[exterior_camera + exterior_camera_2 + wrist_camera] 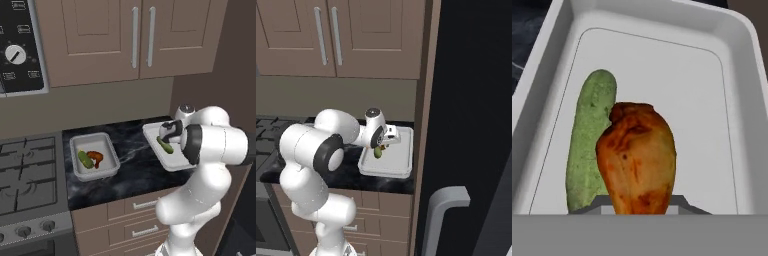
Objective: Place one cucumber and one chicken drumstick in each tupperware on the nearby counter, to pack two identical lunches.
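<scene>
Hand view: fingers (643, 210) closed on a browned chicken drumstick (638, 157), clamped at its lower end, thick end pointing away from the fingers. Just left of the fingers, a green cucumber (588, 145) lying flat on the floor of a white tupperware (712, 115), partly overlapped by the drumstick; contact between the two not determinable. Beyond the fingers and to their right, bare white floor of the same container, bounded by a raised rim with rounded corners. Beyond the rim at the upper left, a strip of black marbled surface (524, 30).

Left base view: fingers (168, 138) poised over the near tupperware (176, 161), with the cucumber (165, 145) directly below them. Well to the left of the fingers, on the black surface (132, 167), a second tupperware (94, 172) holding its own cucumber (85, 159) and drumstick (96, 157), side by side. Further left of that, a gas hob (27, 172). Below the surface, brown drawers (142, 220) with silver bar handles. Above, wall cabinets (107, 37).

Right base view: fingers (381, 145) low over the near tupperware (398, 162); cucumber (377, 152) visible just beneath them. Right of the fingers, a dark fridge front (471, 100) with a grey handle (443, 210).
</scene>
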Controlling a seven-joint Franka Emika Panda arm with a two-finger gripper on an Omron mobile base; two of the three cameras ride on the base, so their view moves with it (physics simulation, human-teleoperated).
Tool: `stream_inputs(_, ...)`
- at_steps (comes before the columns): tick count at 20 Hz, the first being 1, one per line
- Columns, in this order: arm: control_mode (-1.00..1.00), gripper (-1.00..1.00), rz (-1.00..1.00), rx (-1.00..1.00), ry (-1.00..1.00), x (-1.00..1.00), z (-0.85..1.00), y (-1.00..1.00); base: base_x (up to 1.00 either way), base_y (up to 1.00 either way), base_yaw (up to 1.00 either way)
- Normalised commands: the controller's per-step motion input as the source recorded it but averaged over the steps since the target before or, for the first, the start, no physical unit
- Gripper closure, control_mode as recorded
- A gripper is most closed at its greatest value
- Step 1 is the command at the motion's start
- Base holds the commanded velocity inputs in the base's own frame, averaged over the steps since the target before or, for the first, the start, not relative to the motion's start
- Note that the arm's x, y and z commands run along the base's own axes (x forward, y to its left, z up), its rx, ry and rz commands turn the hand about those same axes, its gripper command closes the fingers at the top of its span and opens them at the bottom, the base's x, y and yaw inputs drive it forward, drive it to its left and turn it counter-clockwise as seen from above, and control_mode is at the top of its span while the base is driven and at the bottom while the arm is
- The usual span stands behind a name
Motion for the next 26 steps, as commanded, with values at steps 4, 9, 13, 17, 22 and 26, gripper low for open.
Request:
stream_inputs(4, -1.0, 1.0, 0.02, 0.0, 0.0, 0.36, -0.27, -0.2, 0.0, 0.0, 0.0)
stream_inputs(9, -1.0, 1.0, 0.03, 0.0, 0.0, 0.4, -0.34, -0.03, 0.0, 0.0, 0.0)
stream_inputs(13, -1.0, -1.0, 0.02, 0.0, 0.0, 0.4, -0.29, 0.0, 0.0, 0.0, 0.0)
stream_inputs(17, -1.0, -1.0, 0.0, 0.0, 0.0, 0.28, -0.04, 0.0, 0.0, 0.0, 0.0)
stream_inputs(22, -1.0, -1.0, 0.0, -0.01, 0.0, -0.08, 0.22, 0.02, 0.0, 0.0, 0.0)
stream_inputs(26, -1.0, -1.0, 0.0, -0.09, -0.05, -0.65, 0.63, 0.3, 0.0, 0.0, 0.0)
